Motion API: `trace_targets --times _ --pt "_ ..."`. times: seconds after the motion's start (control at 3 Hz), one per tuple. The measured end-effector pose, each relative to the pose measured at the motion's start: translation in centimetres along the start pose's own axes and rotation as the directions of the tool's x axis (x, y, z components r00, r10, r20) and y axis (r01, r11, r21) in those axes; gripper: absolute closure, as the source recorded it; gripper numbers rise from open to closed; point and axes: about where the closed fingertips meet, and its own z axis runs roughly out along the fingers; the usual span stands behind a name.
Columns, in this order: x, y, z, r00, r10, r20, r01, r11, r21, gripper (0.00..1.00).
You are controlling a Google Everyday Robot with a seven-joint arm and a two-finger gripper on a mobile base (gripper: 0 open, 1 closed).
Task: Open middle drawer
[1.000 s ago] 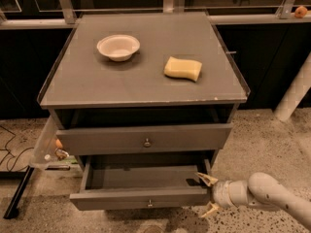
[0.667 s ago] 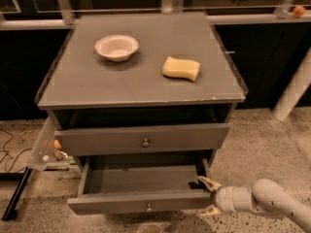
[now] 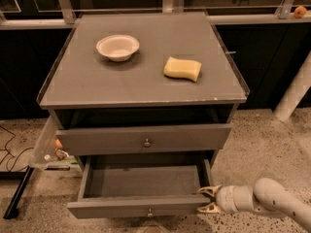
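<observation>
The middle drawer (image 3: 141, 206) is pulled out of the grey cabinet, showing its plain grey inside. Its flat front carries a small round knob (image 3: 149, 211). My gripper (image 3: 206, 201) is at the right end of that drawer front. Its fingers are apart, one fingertip (image 3: 208, 191) over the drawer's right front corner and the other in front of the panel. The white arm reaches in from the lower right. The taller drawer front (image 3: 144, 139) above, with its own knob, stands nearly closed. The lowest drawer is out of view.
On the cabinet top (image 3: 87, 89) sit a white bowl (image 3: 118, 47) and a yellow sponge (image 3: 182, 68). A clear plastic bin (image 3: 47, 147) hangs at the cabinet's left side, with a black pole on the floor. A white post (image 3: 294, 93) stands at the right.
The middle drawer has come out a little further toward me, and my gripper has moved with its right corner. The view has not shifted.
</observation>
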Motion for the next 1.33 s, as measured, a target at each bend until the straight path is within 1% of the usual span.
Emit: trace_targets --times 0.33,0.67,1.0,1.33 --pt "-0.2 -0.1 -0.2 1.0 0.0 0.0 0.0 1.0 0.0 1.0" --pt "0.1 1.8 -0.8 1.0 0.0 -0.012 0.0 1.0 -0.004 1.0" --pt "-0.1 1.7 -1.0 1.0 0.0 -0.012 0.0 1.0 -0.004 1.0" --pt "-0.1 2.9 -1.4 1.0 0.007 -0.016 -0.007 1.0 0.0 1.0"
